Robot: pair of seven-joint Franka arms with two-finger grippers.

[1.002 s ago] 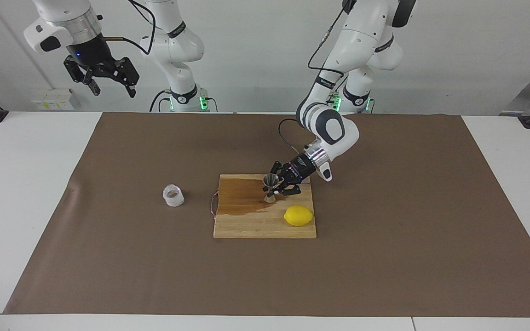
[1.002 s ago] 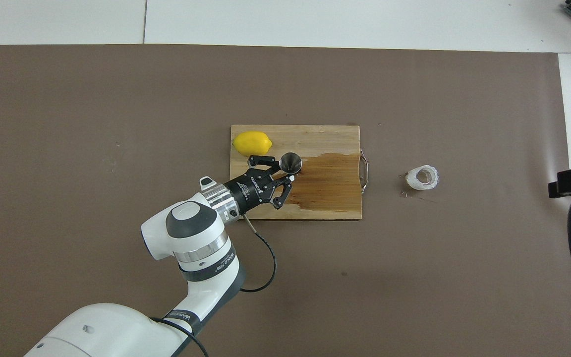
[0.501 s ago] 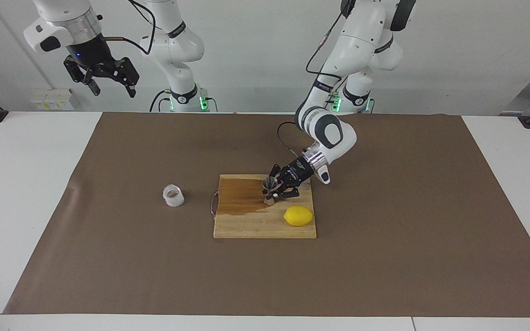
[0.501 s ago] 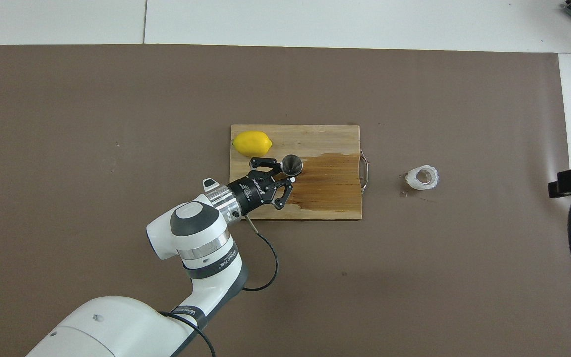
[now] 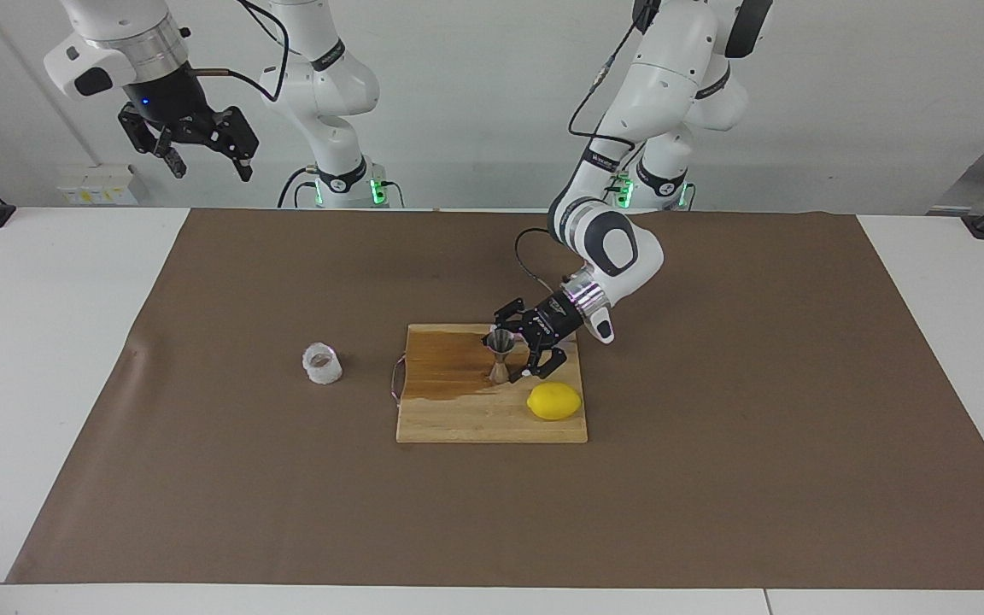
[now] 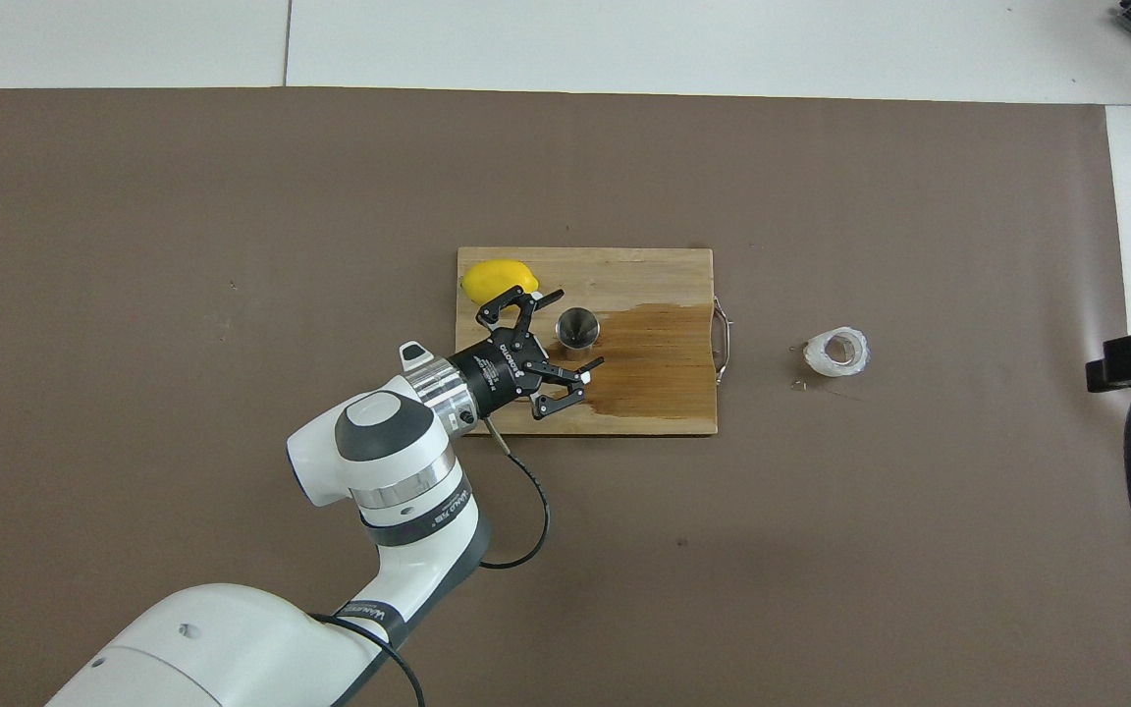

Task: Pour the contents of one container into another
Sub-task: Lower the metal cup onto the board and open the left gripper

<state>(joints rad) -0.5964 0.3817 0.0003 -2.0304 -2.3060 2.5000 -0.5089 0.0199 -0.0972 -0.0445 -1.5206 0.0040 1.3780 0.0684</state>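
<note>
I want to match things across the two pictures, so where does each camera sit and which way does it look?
Facing view: high across the table, facing both robots; shows both arms, right gripper raised, open.
Overhead view: above the robots' end, looking steeply down; shows the left arm and, at the right edge, part of the right gripper, left gripper open beside the jigger.
Shared: jigger, cutting board, lemon, plastic cup, mirrored.

High facing and overhead views, shared board (image 5: 492, 410).

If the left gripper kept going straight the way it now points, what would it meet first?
Most likely the jigger: it stands upright on the cutting board, between the open left gripper's fingertips.
</note>
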